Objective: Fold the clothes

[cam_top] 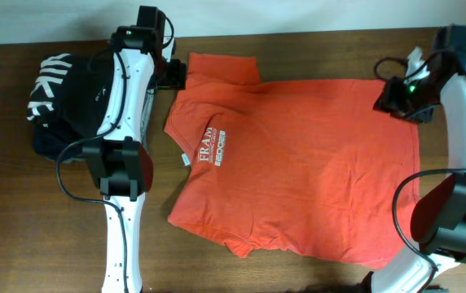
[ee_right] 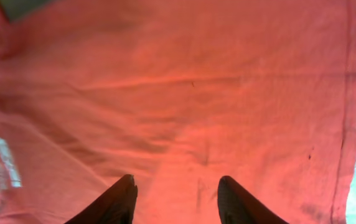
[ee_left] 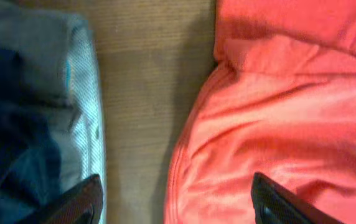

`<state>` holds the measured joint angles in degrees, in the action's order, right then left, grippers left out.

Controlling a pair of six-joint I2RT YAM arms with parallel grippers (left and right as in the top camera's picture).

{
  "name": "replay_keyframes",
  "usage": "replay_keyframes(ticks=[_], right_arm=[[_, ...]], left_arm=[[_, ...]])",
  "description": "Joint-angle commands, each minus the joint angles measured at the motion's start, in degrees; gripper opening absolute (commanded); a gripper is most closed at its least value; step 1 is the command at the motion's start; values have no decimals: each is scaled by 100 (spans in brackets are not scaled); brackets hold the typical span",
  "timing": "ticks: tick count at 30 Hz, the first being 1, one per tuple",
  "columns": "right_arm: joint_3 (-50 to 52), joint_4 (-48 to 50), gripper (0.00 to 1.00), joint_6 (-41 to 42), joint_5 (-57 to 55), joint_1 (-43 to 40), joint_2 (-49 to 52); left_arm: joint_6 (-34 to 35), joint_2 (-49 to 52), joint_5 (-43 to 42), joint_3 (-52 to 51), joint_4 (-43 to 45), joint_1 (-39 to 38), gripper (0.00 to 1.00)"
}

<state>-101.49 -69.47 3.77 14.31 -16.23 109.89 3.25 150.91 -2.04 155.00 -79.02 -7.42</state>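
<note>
Overhead: orange-red T-shirt (cam_top: 298, 179) spread printed side up across the middle of the wooden table (cam_top: 298, 49), neck end toward the left arm, hem (ee_right: 346, 124) toward the right. White lettering (cam_top: 214, 146) near the shirt's left edge, a small white patch (cam_top: 185, 159) just beside it. One sleeve (cam_top: 221, 67) lying out at the far left corner of the cloth. Black garment (cam_top: 62, 89) with white letters bunched at the table's left end, partly under the left arm and apart from the shirt. Left wrist view: left gripper (ee_left: 178, 208) with fingers spread wide, one tip over grey and navy fabric (ee_left: 28, 112), the other over rumpled orange cloth, bare wood and the shirt's curved edge between them (nothing pinched). Right wrist view: right gripper (ee_right: 177, 199) parted too, both dark tips over smooth orange cloth close to the hem, no fold caught between them. Neither pair of tips touches the cloth; both hang above it.
</note>
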Motion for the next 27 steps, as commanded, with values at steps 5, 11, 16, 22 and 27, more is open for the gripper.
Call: replay_keyframes(ticks=[5,11,16,22,27], right_arm=[[1928,1049,7,446,-146,-262,11],[3412,2861,4,1228,-149,-254,35],[3606,3484,4,1606,-149,-254,446],[3021,4463,4,1965,101,-267,1585],[1467,4074,4,1902,175,-282,1661]], left_arm=[[-286,-28,-179,2385,-1770,31,55],[-564,-870,-542,2481,-1768,-79,55],[-612,-1834,-396,2459,-1768,-79,66],[-721,-3261,-295,2057,-1768,-79,76],[-721,-4487,-76,81,-1768,-79,81]])
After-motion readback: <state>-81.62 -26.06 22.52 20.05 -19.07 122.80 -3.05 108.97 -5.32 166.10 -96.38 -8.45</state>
